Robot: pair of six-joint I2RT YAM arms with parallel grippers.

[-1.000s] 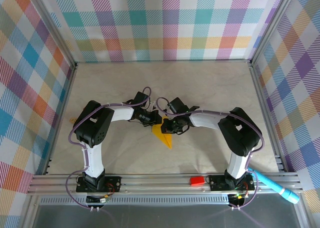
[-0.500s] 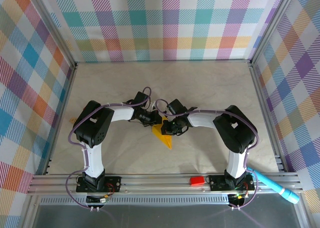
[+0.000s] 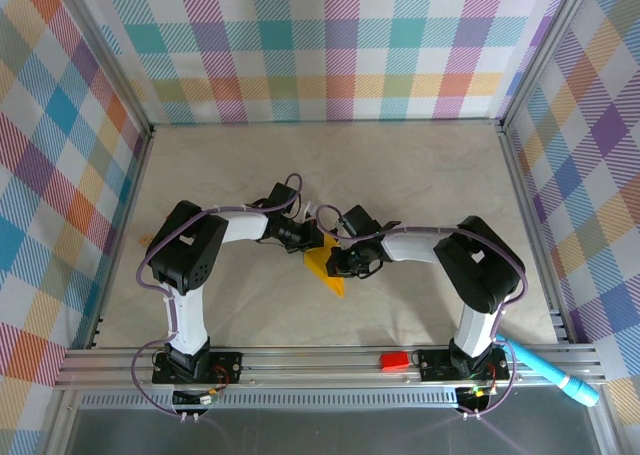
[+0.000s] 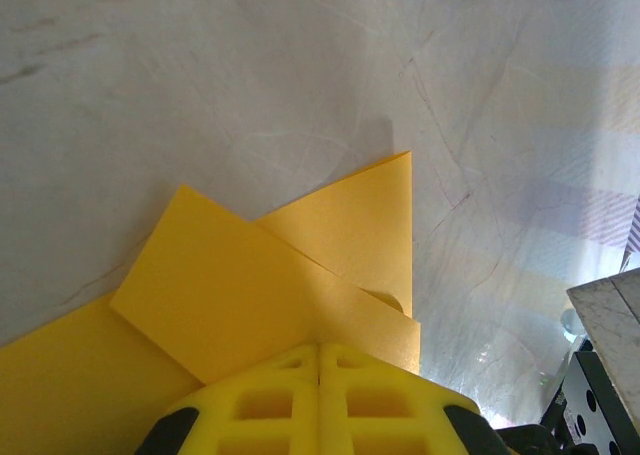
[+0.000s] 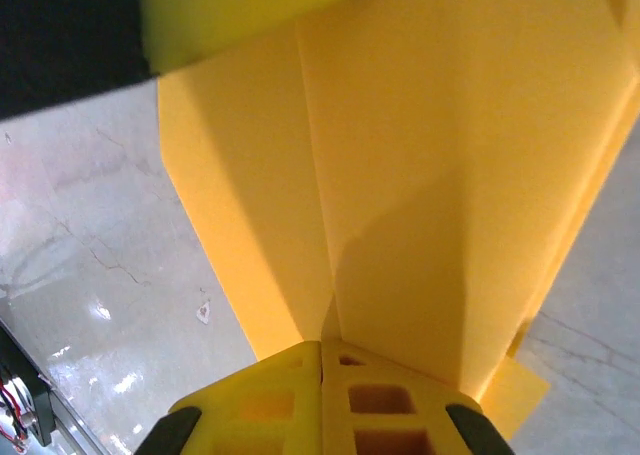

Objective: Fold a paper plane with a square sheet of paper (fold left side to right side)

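1. Two arms meet at mid-counter [image 3: 420, 175] over a folded yellow-orange paper plane [image 3: 325, 273], seen from the top camera. The left end effector [image 3: 305, 238] sits at the paper's far left edge. The right end effector [image 3: 345, 262] sits at its right edge.
2. The paper lies flat on the counter directly between the two end effectors, touching both. Its narrow pointed tip reaches toward the arm bases, just past the right end effector.
3. In the left wrist view, the left end effector [image 4: 320, 375] is clenched, its yellow fingers pressed together along one seam. The paper plane [image 4: 270, 295] spreads out just ahead of and under the fingertips. One folded flap overlaps another, and a sharp corner points away across the pale marbled counter [image 4: 200, 75].
4. In the right wrist view, the right end effector [image 5: 320, 375] is likewise clenched, finger against finger. A crease in the paper plane [image 5: 420, 175] runs straight from the fingertips and away from them.
5. Whether either pair of fingers pinches paper or merely presses on it cannot be told.
6. Ahead and to the left of the right end effector, a yellow finger of the left end effector [image 5: 250, 5] rests at the paper's far edge.
7. Well apart from both end effectors, a red block [image 3: 395, 359] and a light blue cylinder [image 3: 555, 373] lie on the near rail by the right arm's base.
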